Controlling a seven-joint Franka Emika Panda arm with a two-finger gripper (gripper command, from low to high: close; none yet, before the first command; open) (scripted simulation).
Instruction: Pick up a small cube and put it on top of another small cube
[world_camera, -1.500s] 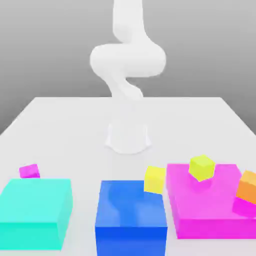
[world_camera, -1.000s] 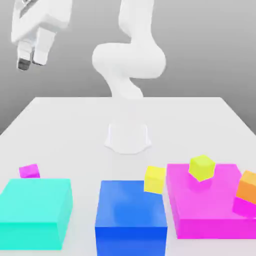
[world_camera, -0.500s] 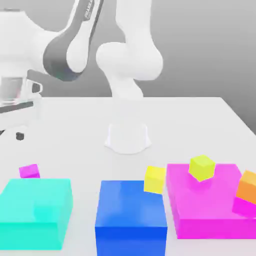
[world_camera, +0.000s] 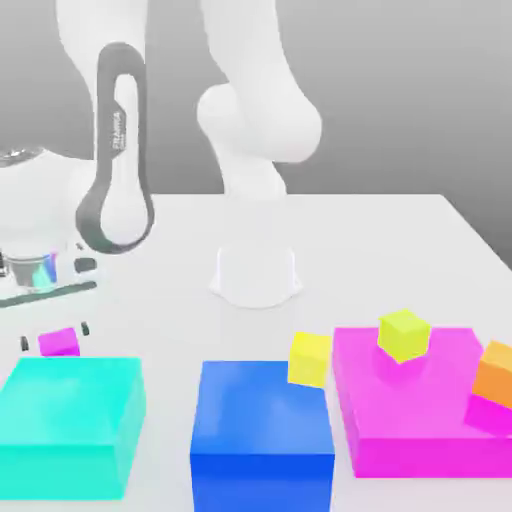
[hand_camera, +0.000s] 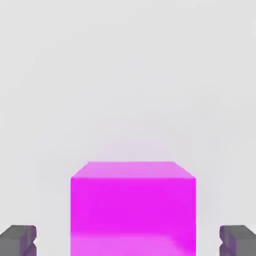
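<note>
A small magenta cube (world_camera: 59, 342) rests on the white table (world_camera: 380, 250) at the exterior view's left, just behind the cyan block (world_camera: 70, 425). My gripper (world_camera: 56, 336) has come down around it and is open, one dark fingertip (world_camera: 27, 343) on each side and clear of its faces. In the hand view the magenta cube (hand_camera: 132, 207) stands between the two grey fingertips (hand_camera: 17, 240), with a gap on both sides. Other small cubes: a yellow one (world_camera: 310, 358) on the blue block (world_camera: 262, 432), and a yellow-green one (world_camera: 404, 335) on the big magenta block (world_camera: 420, 410).
An orange cube (world_camera: 495, 373) sits at the right edge of the big magenta block. The arm's white base (world_camera: 256, 275) stands mid-table. The arm's links hang over the table's left side.
The arm swung in from the upper left and lowered its hand. The open fingers now straddle the small magenta cube. No cube has moved.
</note>
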